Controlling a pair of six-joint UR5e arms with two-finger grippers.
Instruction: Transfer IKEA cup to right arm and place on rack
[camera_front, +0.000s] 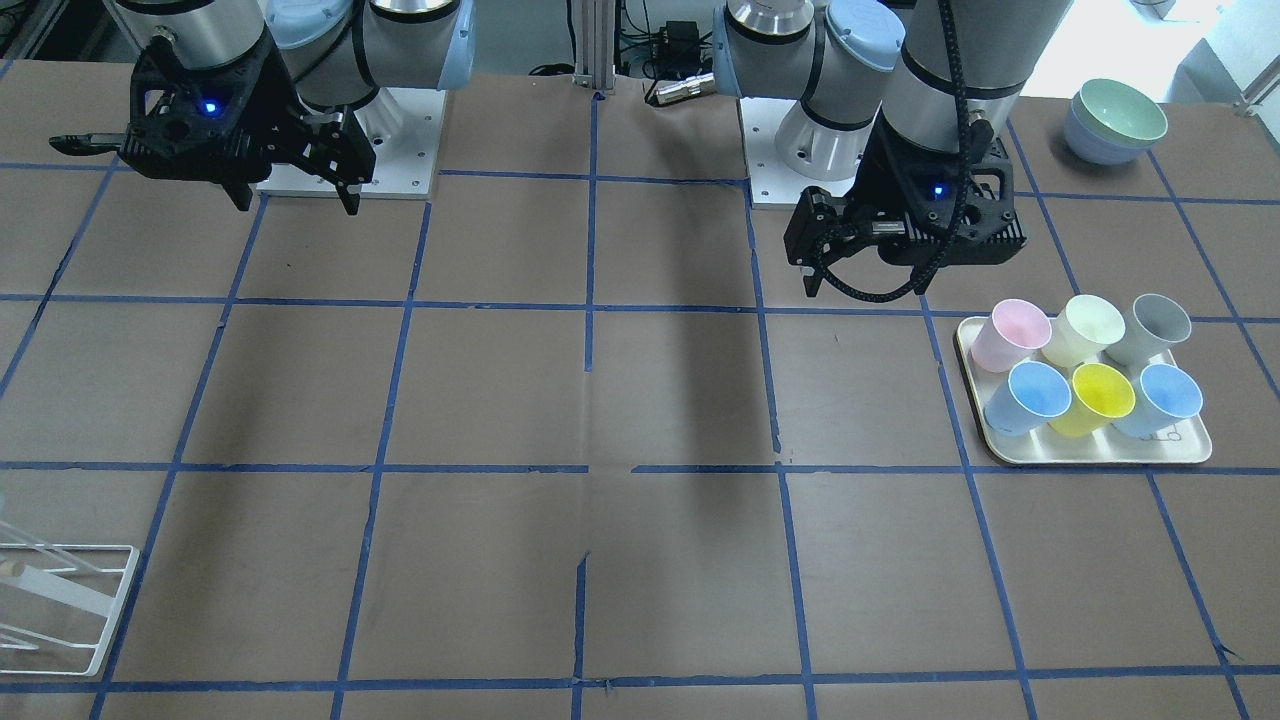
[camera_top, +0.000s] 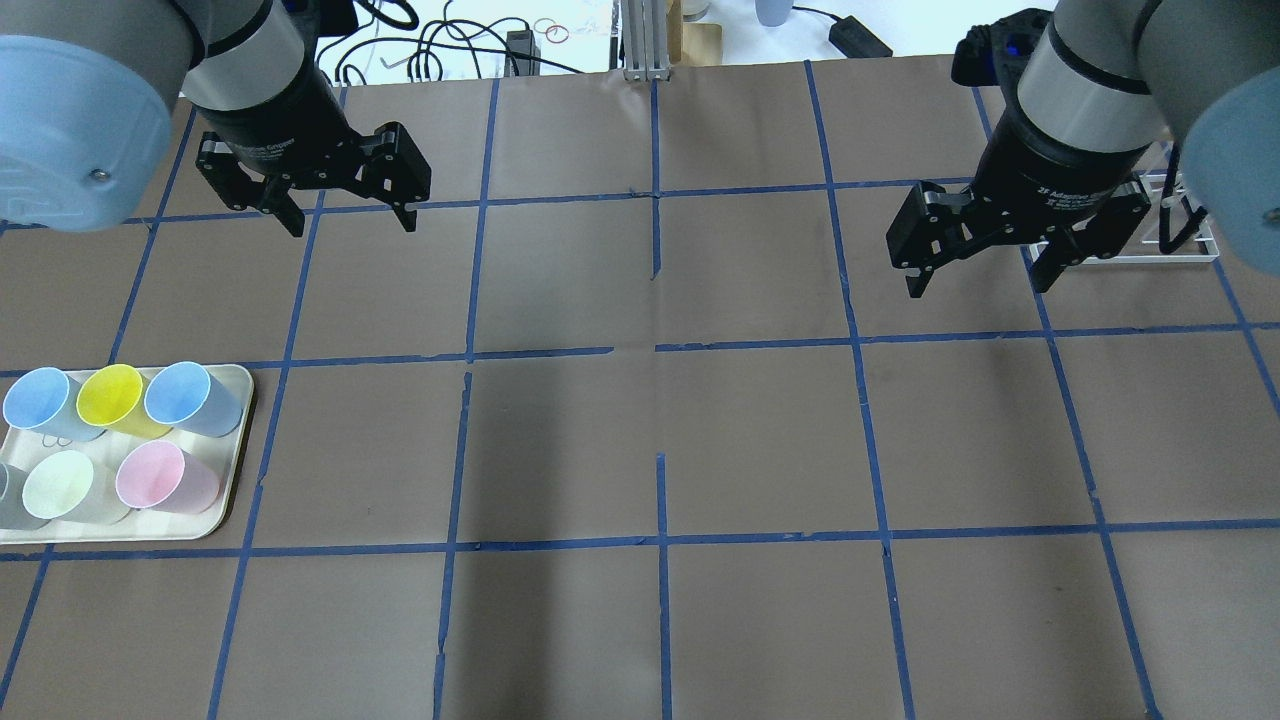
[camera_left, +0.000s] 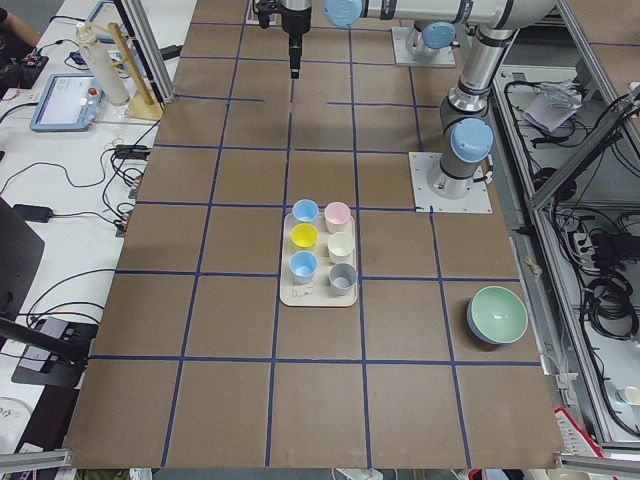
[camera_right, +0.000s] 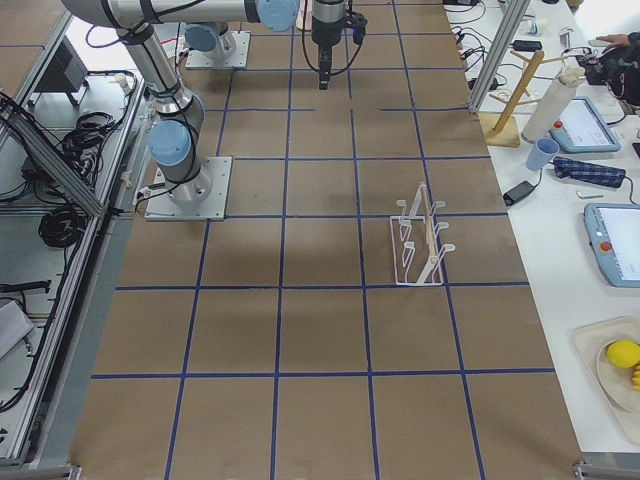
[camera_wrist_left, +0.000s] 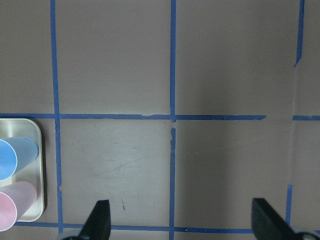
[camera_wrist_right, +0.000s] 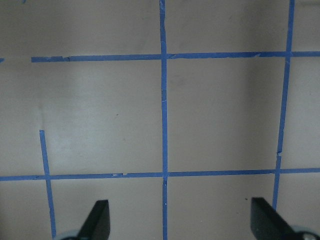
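seen from above the robot's shoulders, a brown table (camera_top: 650, 450) crossed by blue tape lines is filling the view. at the far left, a flat cream tray (camera_top: 225, 510) is holding a cluster of small plastic cups, all standing upright with their mouths facing up. two are alike: a pale blue plastic tumbler (camera_top: 185, 395) is sitting at the tray's inner corner, and its twin (camera_top: 40, 400) is sitting at the outer end of the same row, with a yellow cup (camera_top: 110, 395) between them and a pink cup (camera_top: 160, 478) just in front. which twin is meant, the views are not showing.

the black two-finger left gripper (camera_top: 353, 222) is hanging above bare table with its fingers spread wide and nothing between them. the tumbler is lying to its left and nearer the robot, its long axis vertical, so a top-down reach looks likely.

the right gripper (camera_top: 976, 285) is hovering well apart, also spread and empty. beyond it, at the far right, the white wire-frame rack (camera_right: 425, 240) is waiting.
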